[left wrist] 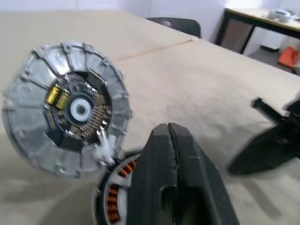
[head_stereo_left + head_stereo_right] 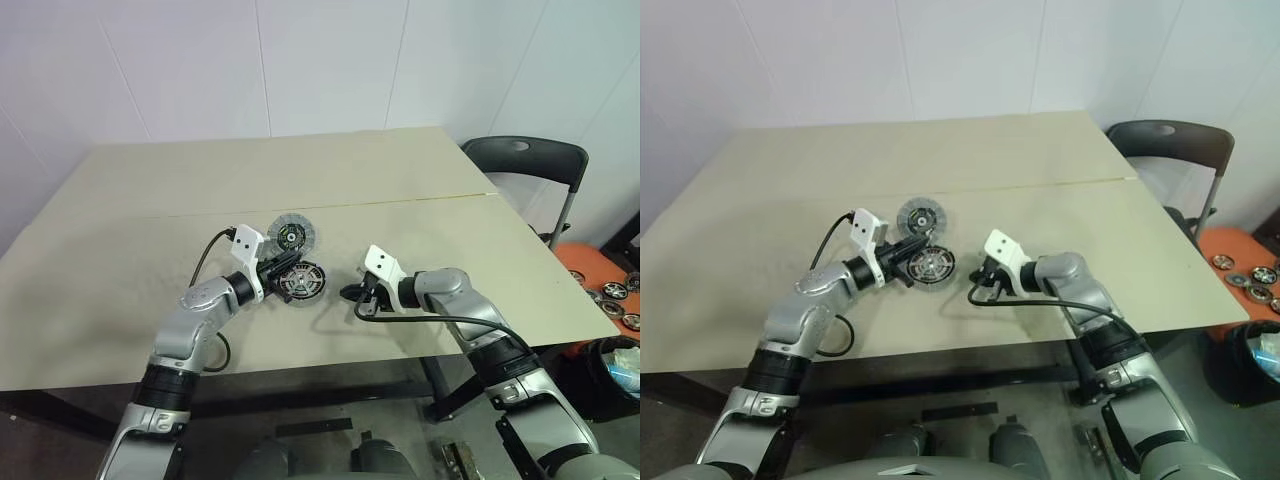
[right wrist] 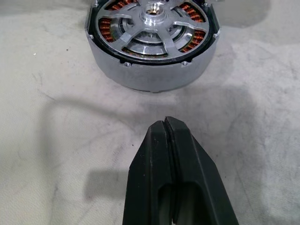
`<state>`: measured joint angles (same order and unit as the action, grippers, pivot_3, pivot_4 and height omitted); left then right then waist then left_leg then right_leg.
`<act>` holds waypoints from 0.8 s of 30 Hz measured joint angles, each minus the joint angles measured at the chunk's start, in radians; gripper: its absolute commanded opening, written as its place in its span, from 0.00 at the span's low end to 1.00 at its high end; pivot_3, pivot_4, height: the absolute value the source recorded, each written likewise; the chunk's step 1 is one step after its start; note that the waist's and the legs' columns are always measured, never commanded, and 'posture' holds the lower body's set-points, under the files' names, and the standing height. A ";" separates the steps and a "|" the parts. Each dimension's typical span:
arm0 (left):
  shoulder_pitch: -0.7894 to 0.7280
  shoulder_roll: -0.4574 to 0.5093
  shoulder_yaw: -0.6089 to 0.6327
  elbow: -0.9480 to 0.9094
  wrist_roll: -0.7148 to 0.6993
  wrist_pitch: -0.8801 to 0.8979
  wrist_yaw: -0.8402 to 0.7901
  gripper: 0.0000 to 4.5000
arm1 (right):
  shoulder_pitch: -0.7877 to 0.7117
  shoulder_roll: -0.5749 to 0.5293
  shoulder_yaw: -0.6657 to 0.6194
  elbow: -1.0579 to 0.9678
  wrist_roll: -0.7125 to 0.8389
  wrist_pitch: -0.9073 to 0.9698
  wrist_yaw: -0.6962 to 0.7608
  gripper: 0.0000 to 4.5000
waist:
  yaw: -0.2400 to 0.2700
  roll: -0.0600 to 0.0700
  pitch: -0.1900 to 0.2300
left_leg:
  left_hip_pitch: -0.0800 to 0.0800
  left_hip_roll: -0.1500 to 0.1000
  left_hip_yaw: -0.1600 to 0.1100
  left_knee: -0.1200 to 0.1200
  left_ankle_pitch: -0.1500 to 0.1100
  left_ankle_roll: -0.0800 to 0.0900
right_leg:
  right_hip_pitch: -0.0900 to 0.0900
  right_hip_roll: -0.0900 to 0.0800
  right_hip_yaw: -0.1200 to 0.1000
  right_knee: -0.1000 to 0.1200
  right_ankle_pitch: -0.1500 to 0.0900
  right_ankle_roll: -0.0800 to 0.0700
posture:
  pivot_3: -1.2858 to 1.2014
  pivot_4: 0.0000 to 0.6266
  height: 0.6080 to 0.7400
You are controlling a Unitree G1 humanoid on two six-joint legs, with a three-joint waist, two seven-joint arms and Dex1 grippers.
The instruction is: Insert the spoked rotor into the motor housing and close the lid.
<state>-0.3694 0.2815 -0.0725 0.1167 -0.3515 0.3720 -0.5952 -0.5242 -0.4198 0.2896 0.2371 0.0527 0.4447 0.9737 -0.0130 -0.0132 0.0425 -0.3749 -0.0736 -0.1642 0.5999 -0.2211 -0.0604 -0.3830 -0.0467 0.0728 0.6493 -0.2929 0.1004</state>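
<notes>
Right wrist view: motor housing (image 3: 152,44) with spoked rotor (image 3: 154,26) inside, just ahead of the empty, closed right pincer (image 3: 165,123).

No text, label, brand, number or sign can be read anywhere here: not on the flat round lid with silvery-grey ribbed rim (image 1: 65,108), nor on the round metal motor housing with copper windings (image 3: 152,40).

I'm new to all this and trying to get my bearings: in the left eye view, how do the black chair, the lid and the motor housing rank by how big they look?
1. Black chair, clearly largest.
2. Lid and motor housing: they look about equal, so I won't rank them. The lid stands on edge; the housing lies flat with the spoked rotor already inside.
</notes>
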 measured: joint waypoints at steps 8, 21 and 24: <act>-0.050 -0.039 -0.088 0.163 0.124 -0.057 -0.025 0.01 | 0.008 0.020 0.000 -0.044 0.002 0.017 -0.023 0.00 | 0.003 0.000 0.000 | 0.002 -0.001 -0.002 0.001 0.000 0.000 | 0.004 0.000 -0.002 0.000 0.000 0.001 | 0.52 0.00 1.00; -0.032 -0.030 -0.010 0.102 0.094 -0.079 -0.058 0.01 | -0.039 0.068 -0.067 -0.068 0.117 0.078 -0.036 0.00 | -0.005 0.002 0.000 | 0.001 0.000 -0.005 0.007 0.000 0.001 | 0.006 0.000 -0.004 0.001 0.001 0.001 | 0.52 0.00 1.00; 0.029 0.017 -0.010 -0.030 0.079 -0.106 -0.105 0.01 | -0.105 0.066 -0.066 -0.069 0.117 0.063 -0.032 0.00 | -0.003 0.002 0.000 | 0.001 0.000 -0.005 0.006 -0.001 0.001 | 0.005 0.000 -0.004 0.000 0.001 0.002 | 0.52 0.00 1.00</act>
<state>-0.3401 0.2987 -0.0821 0.0865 -0.2724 0.2657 -0.7004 -0.6297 -0.3540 0.2238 0.1685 0.1698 0.5082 0.9415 -0.0159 -0.0109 0.0426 -0.3738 -0.0738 -0.1694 0.6057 -0.2221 -0.0590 -0.3781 -0.0468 0.0692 0.6494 -0.2919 0.1019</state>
